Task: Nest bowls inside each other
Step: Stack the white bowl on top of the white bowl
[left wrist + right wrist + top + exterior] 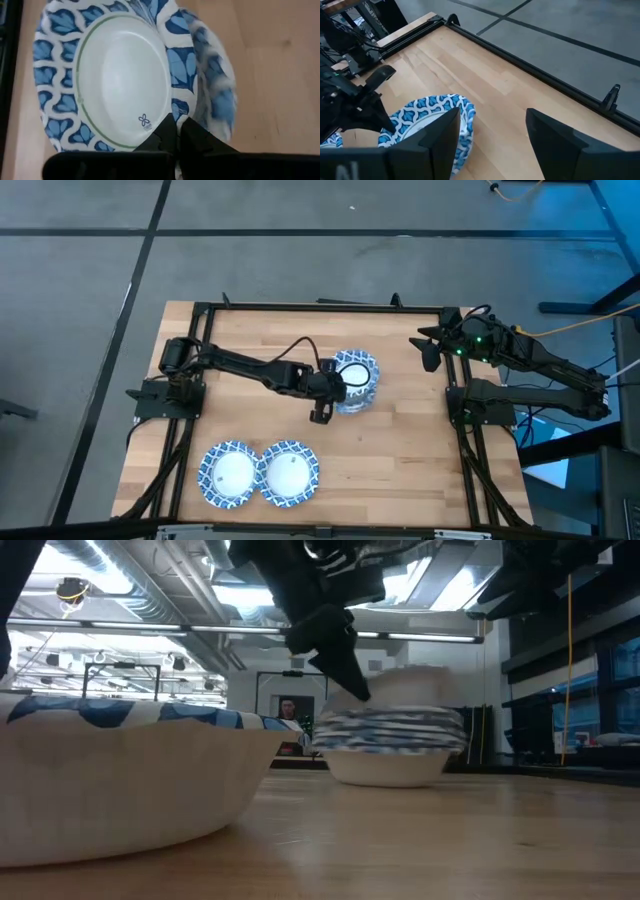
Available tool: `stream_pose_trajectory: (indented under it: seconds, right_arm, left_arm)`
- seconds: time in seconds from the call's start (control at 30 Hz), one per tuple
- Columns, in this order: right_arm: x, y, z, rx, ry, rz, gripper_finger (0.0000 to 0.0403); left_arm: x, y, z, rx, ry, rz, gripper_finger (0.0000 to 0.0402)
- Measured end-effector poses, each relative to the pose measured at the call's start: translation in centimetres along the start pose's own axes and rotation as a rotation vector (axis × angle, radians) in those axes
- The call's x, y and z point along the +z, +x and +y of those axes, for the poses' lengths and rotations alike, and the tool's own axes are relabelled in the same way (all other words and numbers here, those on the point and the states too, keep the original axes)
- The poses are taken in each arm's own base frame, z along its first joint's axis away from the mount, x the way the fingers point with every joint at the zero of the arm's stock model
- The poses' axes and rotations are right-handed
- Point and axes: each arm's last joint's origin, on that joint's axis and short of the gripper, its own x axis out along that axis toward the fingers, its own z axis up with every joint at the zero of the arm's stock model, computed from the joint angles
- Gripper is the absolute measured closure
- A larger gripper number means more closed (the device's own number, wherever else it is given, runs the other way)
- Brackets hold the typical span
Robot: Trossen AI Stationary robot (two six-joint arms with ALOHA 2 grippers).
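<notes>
A stack of blue-and-white patterned bowls point(358, 380) stands on its base near the table's middle, and the low view shows the stack point(385, 745) too. My left gripper point(335, 388) is at the stack's left side, shut on the top bowl point(125, 75). In the low view the top bowl point(420, 680) is blurred above the stack. Two single bowls point(228, 473) point(290, 472) sit side by side near the near edge. My right gripper point(493, 115) is open and waits at the far right corner point(430, 350). My left gripper point(175, 131) pinches the top bowl's patterned rim point(179, 106) between its two fingers, on the side towards the table's left. The fingers point(345, 665) slant down at it from above and from the left. The bowl is over the stack; whether it is lifted clear, I cannot tell.
A black frame point(320, 307) runs along the table's far and side edges. Bare wood lies right of the stack point(420, 430). One of the near bowls point(130, 780) fills the low view's left. A person point(288, 710) shows far off in the room.
</notes>
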Motion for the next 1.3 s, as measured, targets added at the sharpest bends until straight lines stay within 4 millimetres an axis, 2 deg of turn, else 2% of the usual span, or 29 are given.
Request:
stream_pose_trajectory:
  seconds: [0.23,0.4,0.53,0.73,0.87,0.93,1.07,1.2,1.3]
  right_arm:
    - [0.0,0.0,0.0,0.0,-0.001,0.0,0.0175]
    - [0.0,0.0,0.0,0.0,-0.004,0.0,0.0175]
    - [0.0,0.0,0.0,0.0,-0.023,0.0,0.0175]
    - [0.0,0.0,0.0,0.0,-0.029,0.001,0.0175]
    - [0.0,0.0,0.0,0.0,-0.031,0.0,0.0175]
    - [0.0,0.0,0.0,0.0,-0.031,0.001,0.0175]
    - [0.0,0.0,0.0,0.008,-0.032,0.004,0.0175]
    - [0.0,0.0,0.0,0.008,-0.032,0.007,0.0175]
    - [-0.1,0.0,0.0,0.016,-0.032,0.011,0.0175]
  left_arm:
    - [-1.0,-0.1,0.0,-0.026,-0.033,0.094,0.0398]
    - [-0.8,-0.3,0.1,-0.022,-0.064,0.082,0.0379]
    - [-0.8,-0.3,0.1,-0.071,-0.142,0.07,0.0347]
    - [-0.5,-0.1,0.5,-0.232,-0.233,0.023,0.0274]
    - [-0.5,-0.3,0.9,-0.183,-0.243,0.023,0.0256]
    - [-0.3,-1.2,1.2,-0.169,-0.222,-0.003,0.0256]
    - [0.5,-4.5,2.0,-0.19,-0.202,-0.097,0.0257]
    - [0.8,-8.2,1.9,-0.32,-0.171,-0.167,0.0255]
    - [0.7,-10.4,1.3,-0.409,-0.211,-0.164,0.0257]
